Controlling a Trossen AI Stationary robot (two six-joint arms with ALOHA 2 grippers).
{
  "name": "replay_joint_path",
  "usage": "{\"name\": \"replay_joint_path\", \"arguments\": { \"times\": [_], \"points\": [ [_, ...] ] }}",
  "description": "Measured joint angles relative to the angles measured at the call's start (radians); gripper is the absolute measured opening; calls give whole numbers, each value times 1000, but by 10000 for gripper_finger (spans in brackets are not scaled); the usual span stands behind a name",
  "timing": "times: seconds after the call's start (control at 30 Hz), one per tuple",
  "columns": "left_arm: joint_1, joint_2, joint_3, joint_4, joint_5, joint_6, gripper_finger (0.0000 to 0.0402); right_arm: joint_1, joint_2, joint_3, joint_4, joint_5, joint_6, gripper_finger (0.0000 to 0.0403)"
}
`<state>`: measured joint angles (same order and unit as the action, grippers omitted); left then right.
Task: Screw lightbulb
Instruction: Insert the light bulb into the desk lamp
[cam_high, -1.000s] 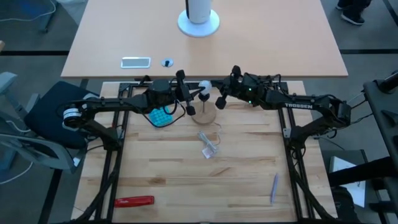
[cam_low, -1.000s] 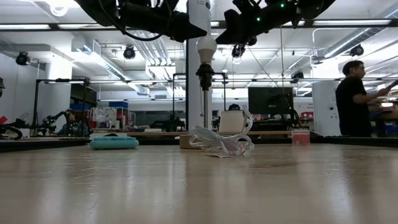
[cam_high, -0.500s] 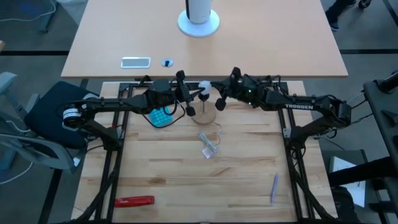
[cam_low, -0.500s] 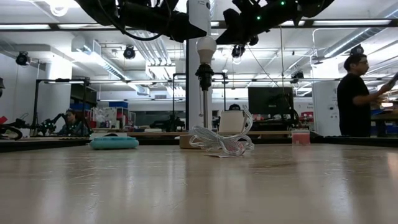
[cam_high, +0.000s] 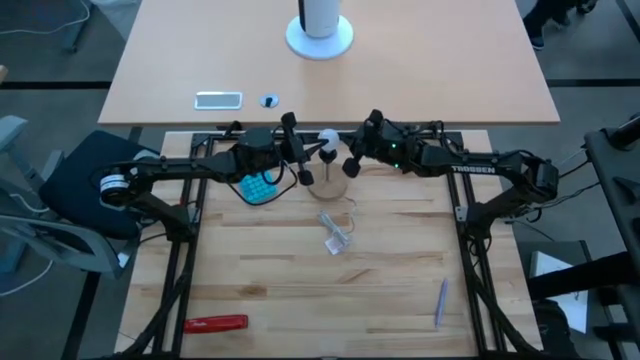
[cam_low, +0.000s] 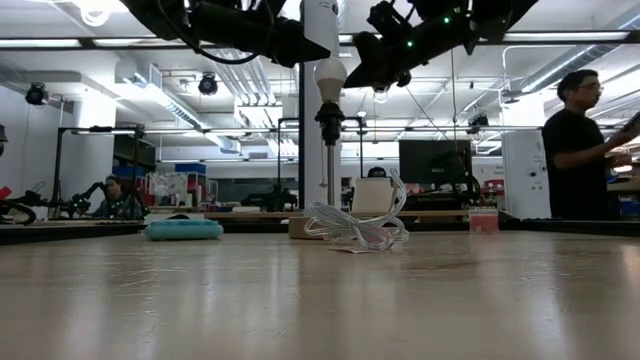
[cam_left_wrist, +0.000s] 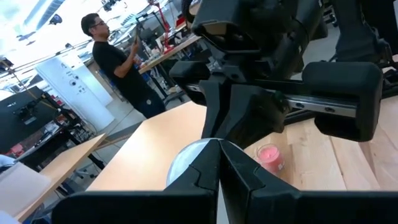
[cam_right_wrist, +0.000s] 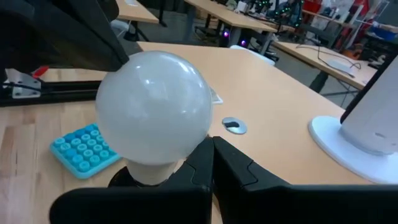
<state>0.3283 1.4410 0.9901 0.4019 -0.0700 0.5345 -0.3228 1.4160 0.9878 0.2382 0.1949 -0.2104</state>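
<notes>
The white lightbulb (cam_high: 327, 139) (cam_low: 330, 72) sits upright in a black socket (cam_low: 329, 115) on a thin stem above a round wooden disc (cam_high: 330, 186). My left gripper (cam_high: 312, 150) (cam_left_wrist: 219, 155) is level and shut, with its tips just short of the bulb (cam_left_wrist: 186, 158) on the bulb's left. My right gripper (cam_high: 343, 148) (cam_right_wrist: 212, 152) is shut too. It comes from the right, and its tips stand by the bulb's lower side (cam_right_wrist: 155, 106), above the socket (cam_right_wrist: 134, 177). My left gripper's shut fingertips (cam_left_wrist: 211, 163) stand right before the bulb's left side; I cannot tell whether they touch it. My right gripper's shut fingertips (cam_right_wrist: 202, 155) lie against or just beside the bulb's lower right flank (cam_right_wrist: 198, 134), coming level from the right; I cannot tell whether they touch it.
A blue moulded tray (cam_high: 258, 187) lies left of the disc, with a coiled cord (cam_high: 336, 240) nearer. A red tool (cam_high: 215, 323) and a pen (cam_high: 440, 300) lie near the front edge. A pink round thing (cam_left_wrist: 269, 157) sits under the right arm. A person (cam_low: 575, 150) stands beyond the table.
My right gripper has dipped a little and edged toward the bulb, staying shut. The bulb and my left gripper have kept still.
</notes>
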Motion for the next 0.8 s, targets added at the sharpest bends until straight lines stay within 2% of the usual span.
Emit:
{"name": "replay_joint_path", "arguments": {
  "times": [0.8],
  "points": [
    [2, 0, 0, 0, 1, 7, 0, 49, -30, 0, -24, 5, 27, 0]
  ]
}}
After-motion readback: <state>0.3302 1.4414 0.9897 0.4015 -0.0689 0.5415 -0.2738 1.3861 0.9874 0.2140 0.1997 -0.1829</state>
